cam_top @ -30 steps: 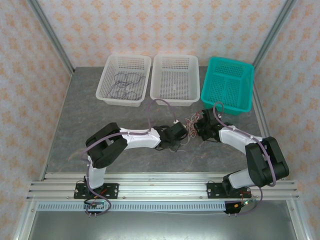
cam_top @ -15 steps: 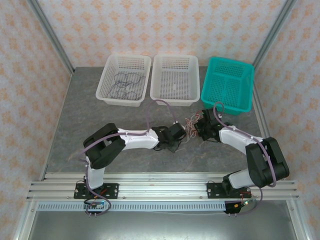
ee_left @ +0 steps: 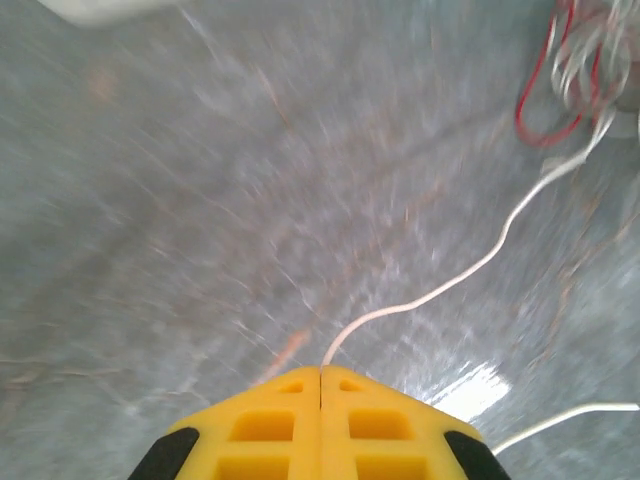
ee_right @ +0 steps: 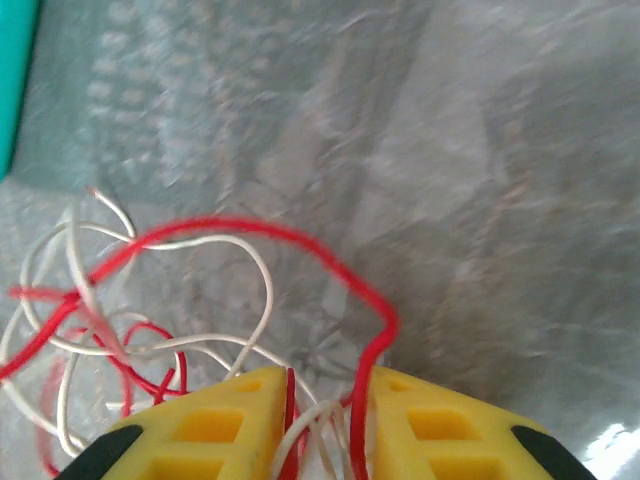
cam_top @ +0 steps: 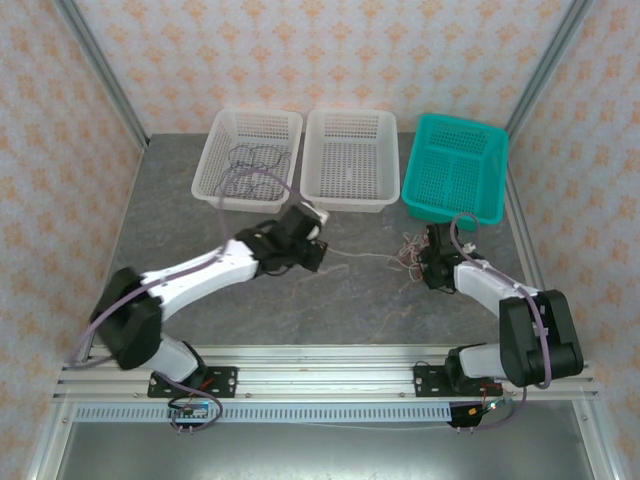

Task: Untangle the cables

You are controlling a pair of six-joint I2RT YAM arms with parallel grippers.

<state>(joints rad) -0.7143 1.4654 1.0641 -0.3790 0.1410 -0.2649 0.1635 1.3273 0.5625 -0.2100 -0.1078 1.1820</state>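
Left fingers together, pinching a white cable running toward 3 o'clock into the tangled cables. Right fingers sit slightly apart around these; cannot tell if clamped.

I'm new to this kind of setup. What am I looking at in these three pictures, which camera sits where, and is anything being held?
Two robot arms, left and right, are bolted at the near edge of a grey table. The overhead picture looks down on both. The other two pictures come from a camera on each wrist, looking along yellow fingers. At the back stand two white baskets, with dark wires in the left one, and a teal basket. The left fingers are shut on a white wire that leads to a red-and-white tangle. Wires from it run between the right fingers, which stand apart. Whether they grip is unclear.
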